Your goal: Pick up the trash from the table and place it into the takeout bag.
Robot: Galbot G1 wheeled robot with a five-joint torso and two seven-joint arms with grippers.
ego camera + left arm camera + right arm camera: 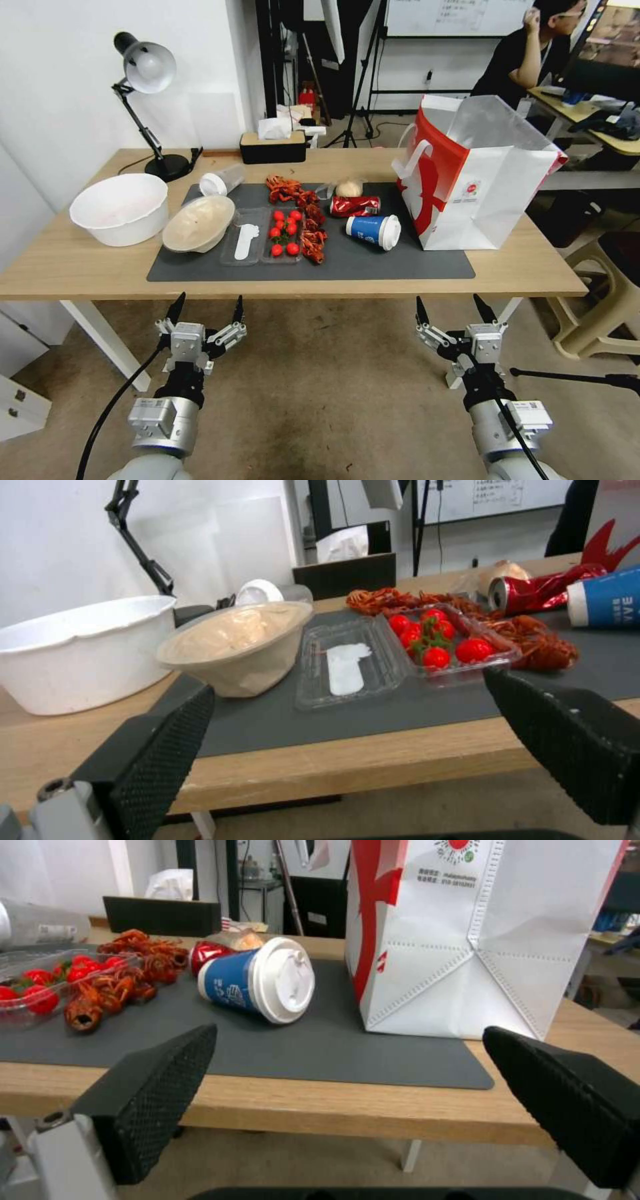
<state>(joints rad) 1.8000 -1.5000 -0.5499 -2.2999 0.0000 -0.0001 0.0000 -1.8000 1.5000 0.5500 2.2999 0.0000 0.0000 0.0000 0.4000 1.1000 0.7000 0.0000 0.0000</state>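
Both tools sit low, out in front of the worktop's near edge over bare floor: left tool (205, 312) and right tool (452, 310), each with its fingers spread wide and nothing between them.

The worktop (67, 267) is light wood with a dark grey mat (373, 263) down the middle. On the mat's right end the takeout bag (493, 193) stands upright, mouth open. Just beside it lies the paper cup (373, 231) on its side, lid toward the near-right, with the crushed red soda can (355, 206) right behind it and the wrapped beige lump (349, 188) behind that. Mid-mat there's a clear tray of tomatoes (285, 233) with reddish crawfish shells (310, 223) strung along it. The tan bowl (198, 223) leans tilted at the mat's left edge, the clear tub (222, 180) lies tipped over behind it, and a big white bowl (120, 209) sits off the mat on the wood.

There's open mat in front of the cup, and a bare wood strip along the near edge.

The right wrist view shows the cup's white lid (288, 980) face-on and the bag's folded bottom corner; the left wrist view looks into the tan bowl (240, 645), which the head view sees more from above. A desk lamp (148, 70) and tissue box (273, 145) sit at the back.
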